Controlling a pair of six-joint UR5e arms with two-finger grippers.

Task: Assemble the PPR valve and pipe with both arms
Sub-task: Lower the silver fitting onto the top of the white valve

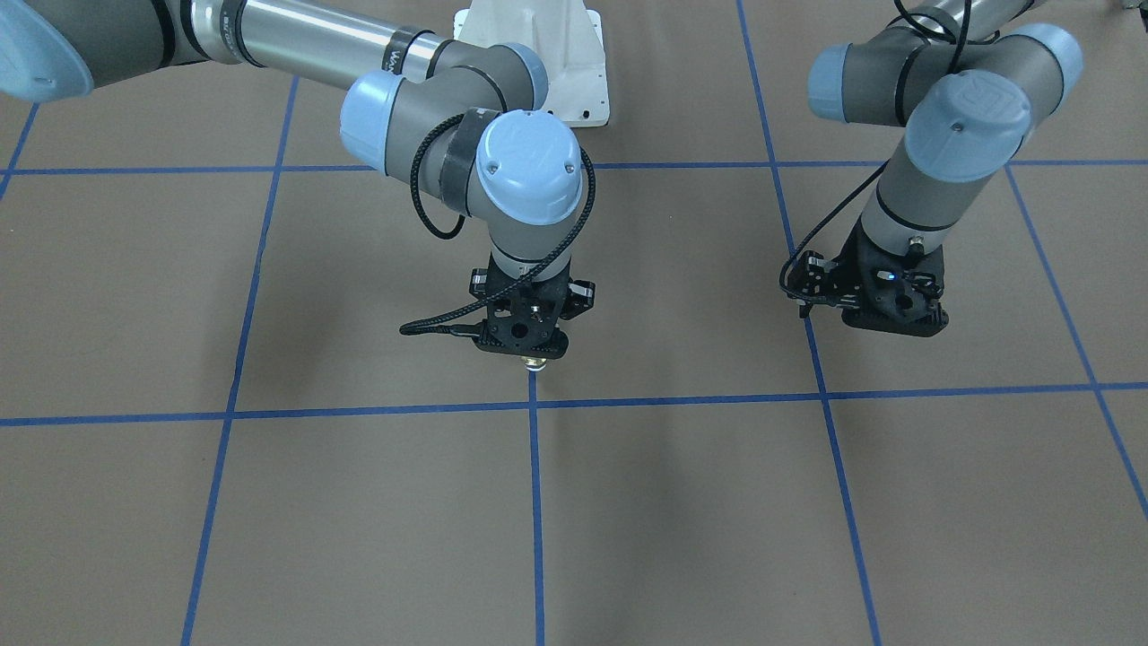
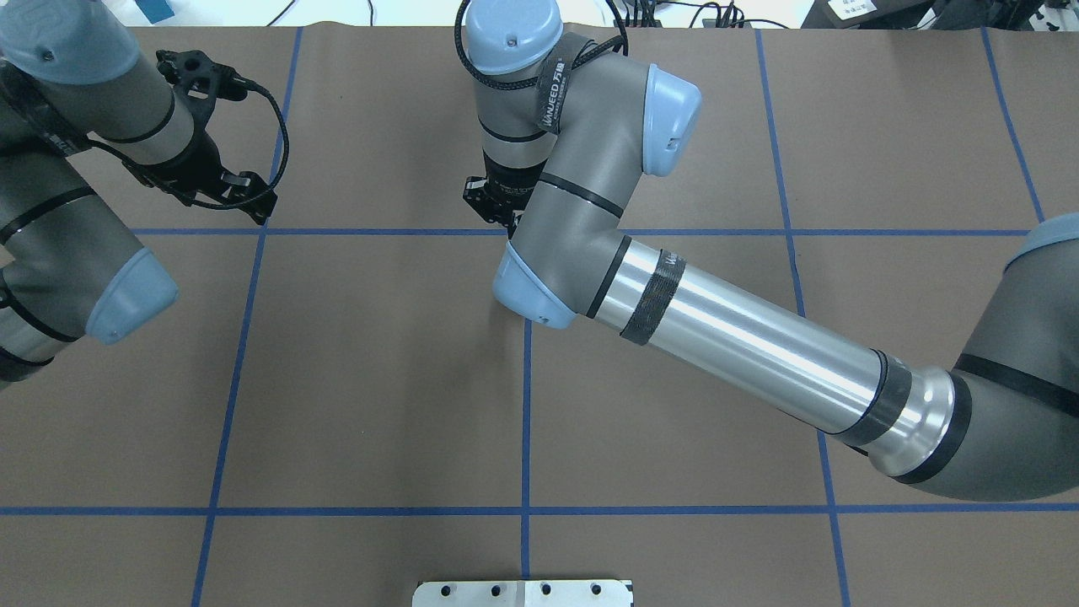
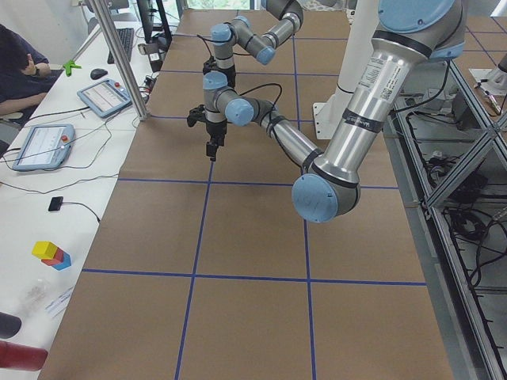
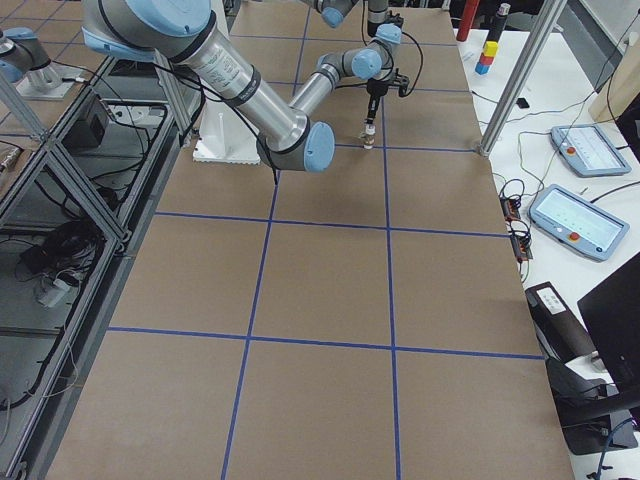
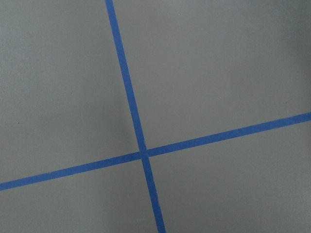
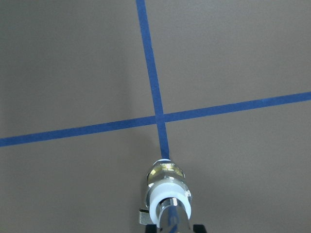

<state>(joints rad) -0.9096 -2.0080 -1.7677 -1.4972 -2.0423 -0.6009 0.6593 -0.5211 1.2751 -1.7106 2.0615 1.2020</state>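
The right claw [image 1: 529, 348] grasps the shiny silver-chrome pipe [image 6: 170, 218] on the white-and-brass PPR valve [image 6: 166, 187], which hangs above the brown counter [image 1: 682, 502]. I would press straight down and keep it vertical. The left claw [image 1: 874, 309] is empty; I cannot tell whether it is open or closed.

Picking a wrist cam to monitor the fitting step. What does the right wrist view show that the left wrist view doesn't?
Right wrist only: the valve, a white ring over a brass middle, hanging in the air, seen against the blue tape just short of the crossing. The silver pipe is on its near end at the frame's bottom edge, between the black fingertips of the right gripper.
Left wrist only: nothing of its own; no part, no fingertips.
Both: brown table and one crossing of blue tape lines.
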